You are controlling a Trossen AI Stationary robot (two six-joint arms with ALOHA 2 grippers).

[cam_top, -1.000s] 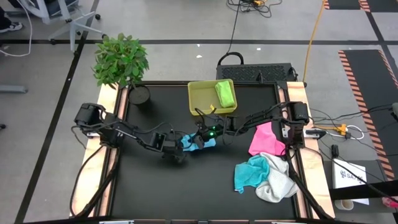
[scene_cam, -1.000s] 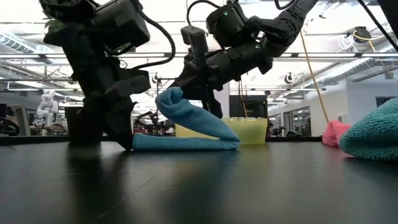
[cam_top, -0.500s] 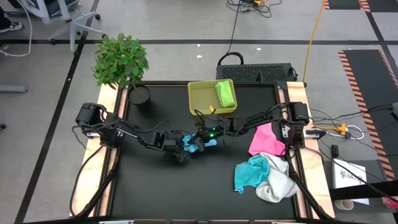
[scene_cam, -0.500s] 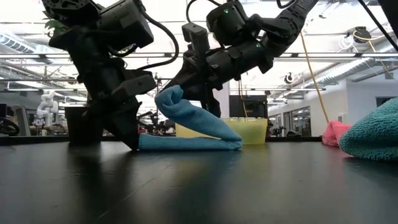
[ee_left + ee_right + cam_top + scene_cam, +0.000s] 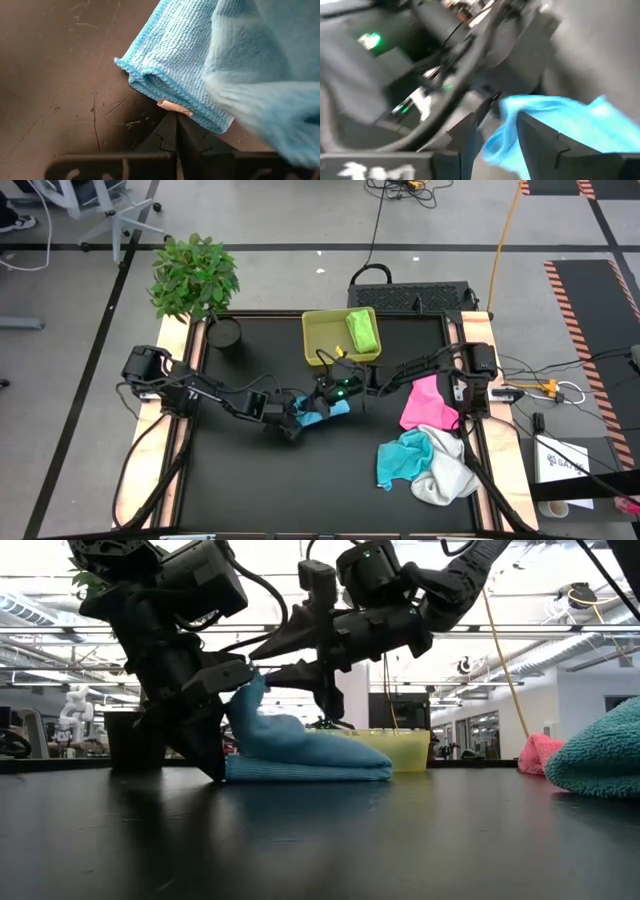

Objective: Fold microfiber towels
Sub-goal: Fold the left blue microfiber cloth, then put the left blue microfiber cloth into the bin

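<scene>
Light blue microfiber towel (image 5: 300,750) is lying half-folded mid-worktop (image 5: 320,840), its corner being pinned by the closed left claw (image 5: 222,772) so the parted, empty-looking right claw (image 5: 262,668) is leaving the flap draped over.

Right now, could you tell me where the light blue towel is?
In the high view the light blue towel lies mid-table, just in front of the yellow-green tray, between the left gripper and the right gripper.
</scene>
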